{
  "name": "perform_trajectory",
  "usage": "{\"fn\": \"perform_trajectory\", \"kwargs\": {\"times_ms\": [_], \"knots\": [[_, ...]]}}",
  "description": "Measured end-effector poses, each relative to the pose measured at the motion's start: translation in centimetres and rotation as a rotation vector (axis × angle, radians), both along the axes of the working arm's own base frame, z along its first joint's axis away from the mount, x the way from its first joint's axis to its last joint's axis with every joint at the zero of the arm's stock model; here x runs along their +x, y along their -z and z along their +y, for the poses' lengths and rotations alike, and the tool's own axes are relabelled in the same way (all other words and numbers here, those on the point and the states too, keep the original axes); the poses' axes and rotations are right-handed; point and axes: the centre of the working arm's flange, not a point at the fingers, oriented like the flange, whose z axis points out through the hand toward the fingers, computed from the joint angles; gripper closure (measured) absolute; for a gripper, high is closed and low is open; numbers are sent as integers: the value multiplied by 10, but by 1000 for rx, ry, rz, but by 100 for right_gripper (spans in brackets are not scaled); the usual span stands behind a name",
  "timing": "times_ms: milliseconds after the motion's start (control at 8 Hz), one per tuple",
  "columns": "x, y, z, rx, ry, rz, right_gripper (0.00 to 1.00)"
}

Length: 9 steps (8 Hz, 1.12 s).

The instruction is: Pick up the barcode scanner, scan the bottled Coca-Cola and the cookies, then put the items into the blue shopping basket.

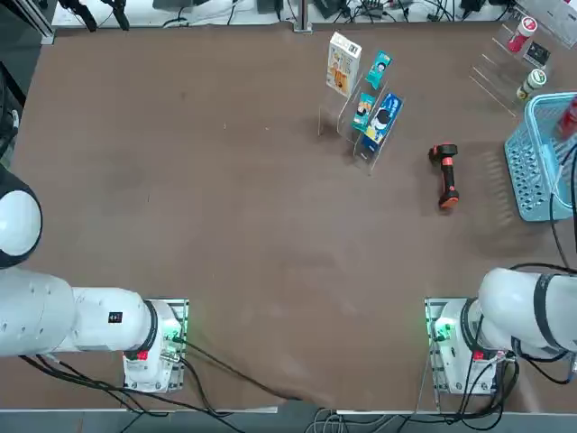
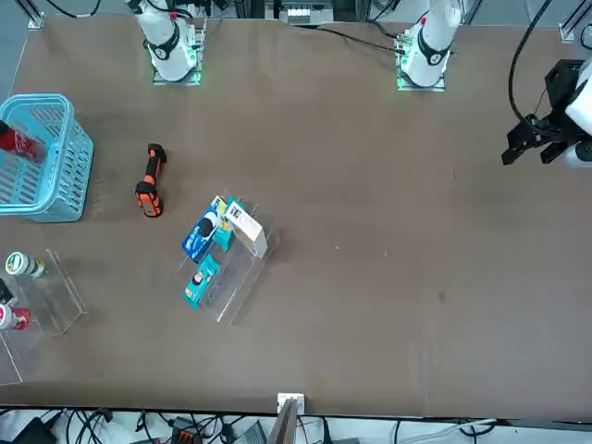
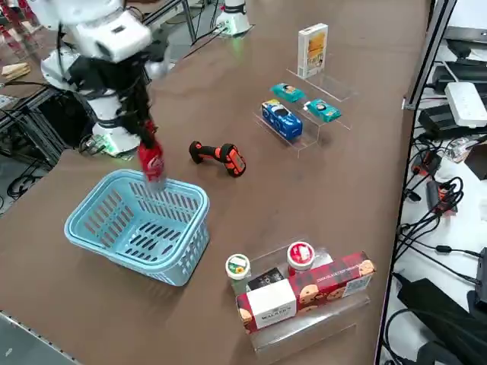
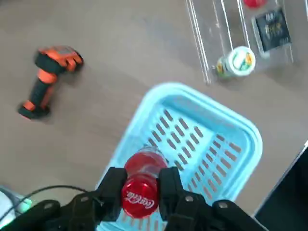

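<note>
My right gripper (image 4: 139,186) is shut on the cap end of the red Coca-Cola bottle (image 4: 144,166). The bottle (image 3: 153,164) hangs upright over the blue shopping basket (image 3: 137,228), just inside the basket's rim (image 4: 207,103) on the scanner's side. Black and orange, the barcode scanner (image 1: 446,176) lies flat on the table, left of the basket (image 1: 532,171) in the top view. The white cookies box (image 1: 343,63) stands upright at the far end of a clear display stand. From the side, the scanner (image 3: 219,156) and cookies (image 3: 313,49) are apart from the gripper (image 3: 144,141).
A clear stand (image 1: 365,126) holds a blue packet (image 1: 385,117) and small teal packets beside the cookies. A second clear rack (image 3: 304,304) past the basket carries a red-and-white bottle, a green-capped bottle and a red biscuit box. Cables trail off the table's edges.
</note>
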Motion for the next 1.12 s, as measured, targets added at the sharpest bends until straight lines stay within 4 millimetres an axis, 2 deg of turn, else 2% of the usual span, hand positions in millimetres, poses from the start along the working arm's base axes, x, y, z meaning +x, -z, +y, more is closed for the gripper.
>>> {"fn": "perform_trajectory", "kwargs": {"times_ms": [125, 375, 625, 1000, 1125], "knots": [[-25, 34, -35, -20, -18, -30, 60], [-53, 89, -62, 16, -23, -62, 60], [-60, 138, -78, 42, -40, -86, 60], [-64, 189, -98, 84, -45, -125, 60], [-62, 188, -102, 81, -44, -136, 60]]}}
